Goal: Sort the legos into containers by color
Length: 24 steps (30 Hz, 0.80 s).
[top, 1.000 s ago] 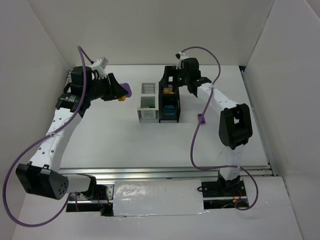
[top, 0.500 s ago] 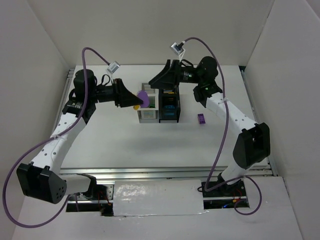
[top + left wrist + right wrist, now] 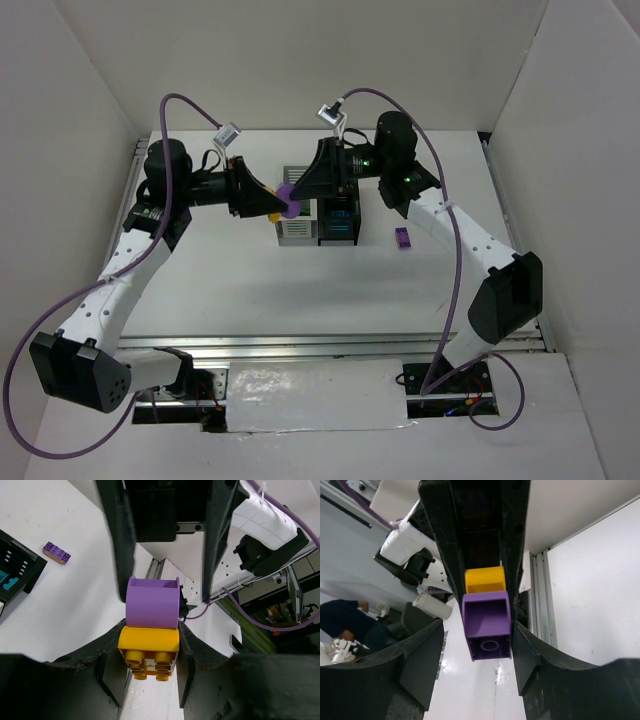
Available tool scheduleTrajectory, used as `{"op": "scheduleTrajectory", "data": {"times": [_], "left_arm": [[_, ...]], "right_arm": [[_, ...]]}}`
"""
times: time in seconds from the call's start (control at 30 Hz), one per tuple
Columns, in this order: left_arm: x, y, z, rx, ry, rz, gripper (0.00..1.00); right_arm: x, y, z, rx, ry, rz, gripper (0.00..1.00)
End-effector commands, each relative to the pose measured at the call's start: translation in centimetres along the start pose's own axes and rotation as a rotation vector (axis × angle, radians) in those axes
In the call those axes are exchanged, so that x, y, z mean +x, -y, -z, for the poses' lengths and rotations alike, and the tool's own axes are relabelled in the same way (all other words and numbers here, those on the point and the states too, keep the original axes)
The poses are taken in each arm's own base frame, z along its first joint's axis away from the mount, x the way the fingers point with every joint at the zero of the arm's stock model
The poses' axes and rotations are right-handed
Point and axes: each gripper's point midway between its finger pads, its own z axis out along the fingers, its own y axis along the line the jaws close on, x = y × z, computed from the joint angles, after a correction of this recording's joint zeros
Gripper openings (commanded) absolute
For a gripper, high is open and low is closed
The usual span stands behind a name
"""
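My left gripper [image 3: 276, 204] [image 3: 149, 652] is shut on a yellow lego [image 3: 148, 647] [image 3: 485, 580] with a purple lego [image 3: 288, 197] [image 3: 151, 602] stuck onto its far end. Both are held in the air above the left part of the white container. My right gripper [image 3: 300, 190] [image 3: 477, 640] faces the left one with its jaws either side of the purple lego [image 3: 487, 625]. One finger is at the lego's side; a gap shows at the other. Another purple lego [image 3: 402, 237] [image 3: 56, 552] lies on the table, right of the containers.
The black bin [image 3: 338, 236] [image 3: 20, 562] holds a cyan lego [image 3: 340, 213] [image 3: 9, 580]. White walls enclose the table on the left, back and right. A metal rail [image 3: 300, 345] runs along the near edge.
The left arm carried the joined legos right, over to the bins. The right arm swung left from the black bins to meet it, and its jaws have narrowed around the purple lego.
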Motion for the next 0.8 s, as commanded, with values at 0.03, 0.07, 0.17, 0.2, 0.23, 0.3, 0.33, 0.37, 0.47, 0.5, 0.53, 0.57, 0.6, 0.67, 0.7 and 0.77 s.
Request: {"op": "scheduleTrajectory", "data": {"times": [0.03, 0.07, 0.17, 0.2, 0.23, 0.3, 0.33, 0.37, 0.47, 0.5, 0.53, 0.57, 0.6, 0.67, 0.7, 0.77], "left_arm": [[-0.9, 1.7, 0.2, 0.051, 0.015, -0.091, 0.00], [-0.9, 1.7, 0.2, 0.055, 0.016, -0.089, 0.00], [-0.8, 1.7, 0.1, 0.068, 0.016, -0.072, 0.00], [-0.9, 1.5, 0.1, 0.059, 0.020, -0.069, 0.00], [-0.8, 1.5, 0.0, 0.055, 0.015, -0.063, 0.00], [-1.0, 1.6, 0.0, 0.054, 0.019, -0.071, 0.00], [-1.0, 1.7, 0.0, 0.060, 0.016, -0.074, 0.00], [-1.1, 1.9, 0.1, 0.067, 0.016, -0.079, 0.00], [-0.8, 2.6, 0.3, 0.095, 0.002, -0.086, 0.00], [-0.8, 2.7, 0.3, 0.101, -0.002, -0.088, 0.00], [-0.6, 2.7, 0.3, 0.113, -0.014, -0.093, 0.00], [-0.3, 2.7, 0.3, 0.115, -0.025, -0.085, 0.00], [-0.2, 2.7, 0.4, 0.119, -0.032, -0.082, 0.00], [0.0, 2.5, 0.4, 0.116, -0.042, -0.083, 0.00], [0.0, 2.5, 0.4, 0.115, -0.043, -0.089, 0.00], [0.0, 2.5, 0.4, 0.114, -0.044, -0.087, 0.00]], "right_arm": [[0.7, -1.5, -0.8, -0.031, -0.062, 0.027, 0.48], [0.8, -1.6, -0.8, -0.044, -0.067, 0.022, 0.41], [0.8, -1.9, -0.8, -0.063, -0.058, 0.016, 0.12], [0.7, -1.9, -0.8, -0.064, -0.060, 0.021, 0.04], [0.6, -2.0, -0.8, -0.063, -0.062, 0.020, 0.00], [0.7, -2.2, -0.7, -0.075, -0.072, 0.033, 0.00], [0.6, -2.1, -0.4, -0.075, -0.067, 0.045, 0.00], [0.5, -2.0, 0.0, -0.072, -0.061, 0.059, 0.00], [0.0, -0.7, 2.3, -0.057, -0.022, 0.031, 0.00], [0.4, -0.3, 3.2, -0.066, -0.032, 0.007, 0.00], [-0.5, -0.1, 4.2, -0.070, -0.005, 0.070, 0.00], [-0.6, -0.3, 4.7, -0.075, -0.003, 0.038, 0.00], [-0.9, 0.1, 5.3, -0.069, 0.003, 0.053, 0.00], [-1.2, 0.2, 5.6, -0.064, 0.002, 0.061, 0.00], [-1.2, 0.4, 5.9, -0.061, -0.001, 0.066, 0.00], [-1.5, 0.7, 6.3, -0.056, 0.004, 0.064, 0.00]]}}
